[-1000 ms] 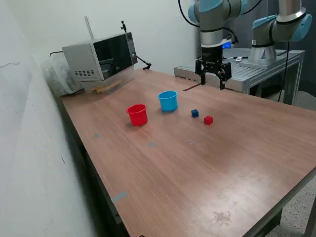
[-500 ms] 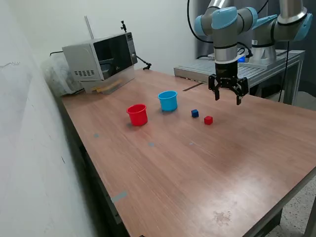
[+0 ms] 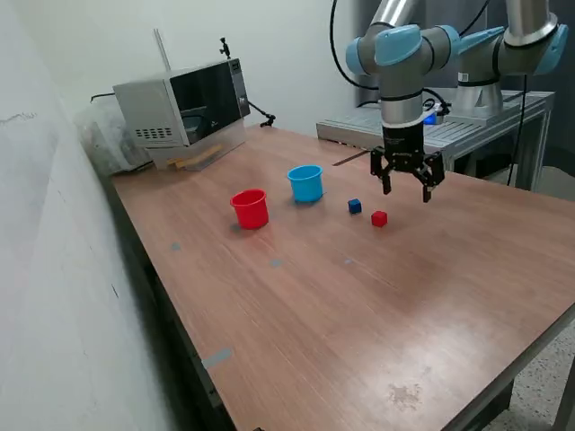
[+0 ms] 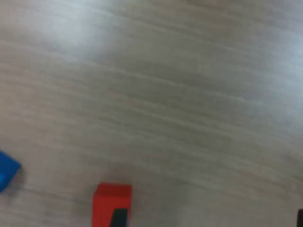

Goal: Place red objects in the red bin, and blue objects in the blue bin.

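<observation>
Red cube (image 3: 379, 218) on wooden table (image 3: 359, 305), just beside dark blue cube (image 3: 355, 206); blue cup (image 3: 305, 183) and red cup (image 3: 250, 208) farther toward exterior view's left, upright, near each other; gripper (image 3: 407, 190) above table close to red cube, fingers spread, grasping nothing; microwave (image 3: 184, 103) at far corner.
</observation>
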